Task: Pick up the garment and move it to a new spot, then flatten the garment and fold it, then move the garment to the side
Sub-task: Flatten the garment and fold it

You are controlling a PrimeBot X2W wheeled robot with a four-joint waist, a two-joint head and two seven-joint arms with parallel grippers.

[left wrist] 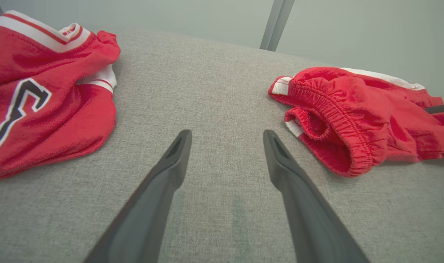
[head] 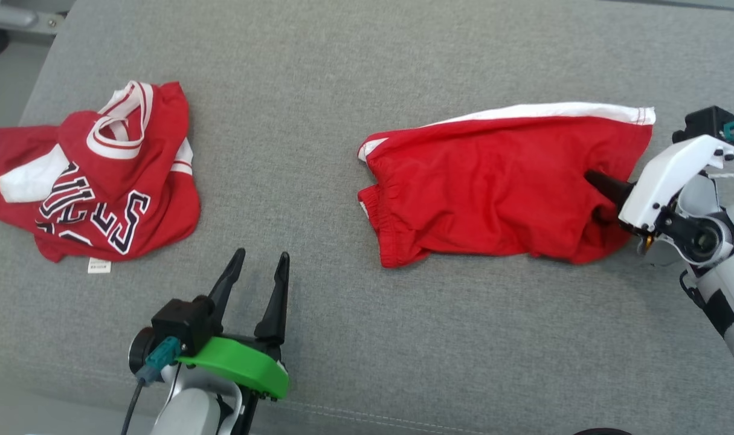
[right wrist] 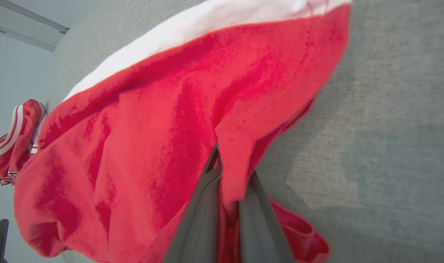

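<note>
Right gripper (head: 597,194) clamped on right hem of red shorts (head: 493,175). Lift is best made slowly, cloth drawn clear of grey surface (head: 367,362). Left gripper (head: 262,254) spread wide, empty.

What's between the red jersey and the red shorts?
Bare grey cushion between jersey and shorts in the head view; the open left gripper points into that gap's near edge.

Jersey: we see a crumpled red basketball jersey (head: 95,181), white trim, navy lettering, at the left.
Tag: its white label (head: 99,265) sits at the near hem.
Support: grey woven bench (head: 342,338) underneath.
</note>
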